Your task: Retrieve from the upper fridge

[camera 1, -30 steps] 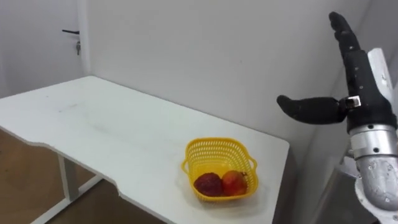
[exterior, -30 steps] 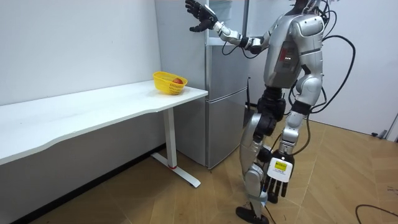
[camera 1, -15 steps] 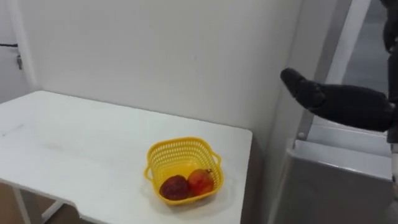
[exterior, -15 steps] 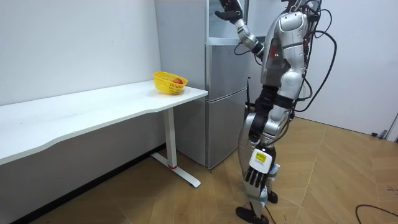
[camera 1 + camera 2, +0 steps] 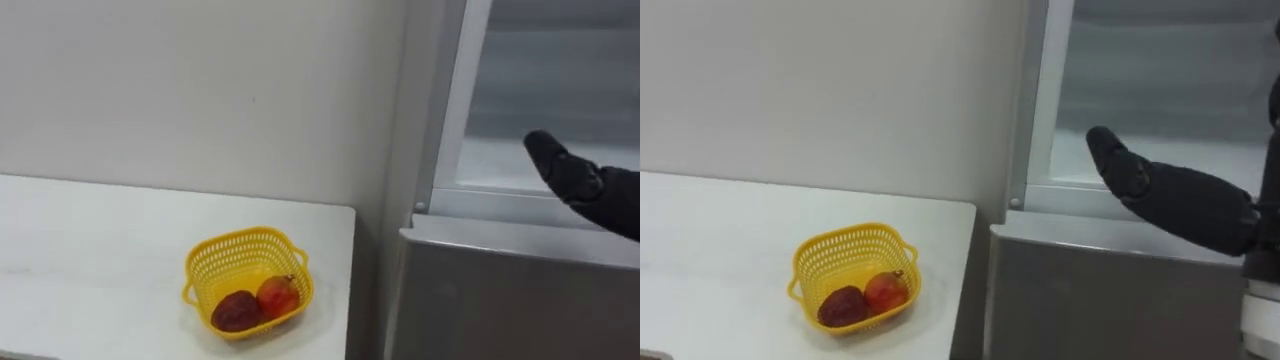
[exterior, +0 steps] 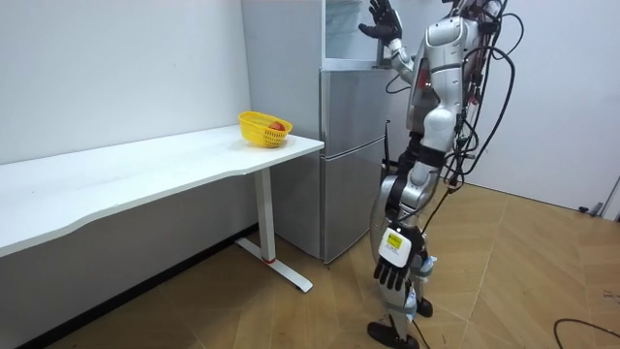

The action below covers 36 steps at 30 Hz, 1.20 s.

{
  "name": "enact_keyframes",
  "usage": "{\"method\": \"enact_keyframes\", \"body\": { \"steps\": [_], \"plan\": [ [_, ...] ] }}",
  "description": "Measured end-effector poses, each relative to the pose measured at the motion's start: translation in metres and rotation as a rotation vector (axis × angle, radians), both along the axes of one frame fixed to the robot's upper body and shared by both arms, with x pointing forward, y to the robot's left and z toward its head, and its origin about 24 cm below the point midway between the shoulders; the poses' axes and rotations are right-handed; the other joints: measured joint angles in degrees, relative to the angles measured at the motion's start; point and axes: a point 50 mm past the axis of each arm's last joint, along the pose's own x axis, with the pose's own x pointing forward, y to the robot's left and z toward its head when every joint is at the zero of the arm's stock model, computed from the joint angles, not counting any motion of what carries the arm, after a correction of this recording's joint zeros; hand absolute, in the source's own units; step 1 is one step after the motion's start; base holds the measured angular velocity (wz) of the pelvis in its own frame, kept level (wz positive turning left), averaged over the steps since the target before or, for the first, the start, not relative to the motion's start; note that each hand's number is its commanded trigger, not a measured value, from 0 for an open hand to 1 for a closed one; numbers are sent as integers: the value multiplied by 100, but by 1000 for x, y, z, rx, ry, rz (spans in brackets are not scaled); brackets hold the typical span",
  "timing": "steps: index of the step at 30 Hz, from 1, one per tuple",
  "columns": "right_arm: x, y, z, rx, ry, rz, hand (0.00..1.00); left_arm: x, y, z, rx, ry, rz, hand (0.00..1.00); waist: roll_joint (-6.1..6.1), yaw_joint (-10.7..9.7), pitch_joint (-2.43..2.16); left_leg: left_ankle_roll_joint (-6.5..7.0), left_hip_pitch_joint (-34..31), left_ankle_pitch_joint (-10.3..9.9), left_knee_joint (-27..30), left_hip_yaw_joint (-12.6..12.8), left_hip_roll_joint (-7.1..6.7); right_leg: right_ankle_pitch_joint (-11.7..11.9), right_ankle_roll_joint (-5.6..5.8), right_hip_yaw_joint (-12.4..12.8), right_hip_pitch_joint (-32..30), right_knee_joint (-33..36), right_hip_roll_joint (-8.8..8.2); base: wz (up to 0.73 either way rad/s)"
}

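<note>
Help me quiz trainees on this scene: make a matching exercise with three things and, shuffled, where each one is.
1. yellow plastic mesh basket
2. robot's right hand
3. robot's left hand

A. hanging low beside the legs
B. on the white table, at the end next to the grey fridge
C. raised, open, before the fridge's open upper compartment

Pairs: 1-B, 2-C, 3-A

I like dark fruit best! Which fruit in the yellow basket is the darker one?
The left fruit in the basket: it is deep dark red. The right fruit, nearer the fridge, is brighter, red-orange.
</note>
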Motion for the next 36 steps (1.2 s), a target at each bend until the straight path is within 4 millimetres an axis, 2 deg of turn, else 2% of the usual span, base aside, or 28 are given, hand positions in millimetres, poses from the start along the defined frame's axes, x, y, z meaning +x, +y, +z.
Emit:
{"method": "enact_keyframes", "body": {
  "steps": [3,8,12,15,21,23,27,29,30,35,36],
  "plan": [
    [-4,-10,-5,71,6,-16,0,1,0,0,4,-5,0,0,35,-116,2,1,20,0,-16,42,4,5,4,61,-18,-3,10,-9],
    [-11,-24,-30,123,109,-90,0,5,1,0,24,-31,-4,0,107,-164,3,-1,199,2,-235,283,42,9,0,289,-6,-4,46,-23],
    [-12,-33,-51,161,208,-141,0,8,1,0,38,-45,-20,0,146,-271,14,0,208,2,-278,316,35,5,6,311,-38,-4,41,-8],
    [-15,-37,-60,182,252,-156,0,8,1,0,35,-44,-21,0,133,-297,13,-1,203,3,-283,384,51,3,5,393,-102,-5,60,-13],
    [-25,-46,-83,219,358,-217,0,10,2,1,41,-50,-25,0,16,-334,-19,0,179,3,-283,433,46,2,6,484,-136,-42,63,-5],
    [-27,-52,-97,235,426,-251,0,10,2,0,45,-38,-30,0,-10,-328,-26,0,188,3,-284,465,47,2,6,537,-133,-42,65,-6],
    [-35,-62,-124,293,550,-282,0,13,2,0,43,-42,-37,0,-18,-333,-12,0,193,2,-284,543,52,2,6,592,-128,-44,64,-5],
    [-42,-69,-147,356,667,-293,0,16,2,0,43,-46,-41,0,-22,-397,-6,1,193,1,-285,598,54,-6,19,597,-158,-21,58,0],
    [-44,-70,-152,376,693,-291,0,16,2,0,43,-46,-41,0,-27,-413,-8,1,195,1,-286,632,56,-7,20,603,-171,-7,58,-6],
    [-68,-77,-204,647,874,-295,0,23,6,2,42,-63,-31,0,0,-476,-1,9,168,-6,-279,640,61,-8,21,615,-237,1,63,-5],
    [-70,-77,-207,680,883,-296,0,24,6,2,42,-68,-32,0,17,-478,0,9,157,-8,-280,641,63,-8,21,621,-254,6,65,-4]
  ]
}}
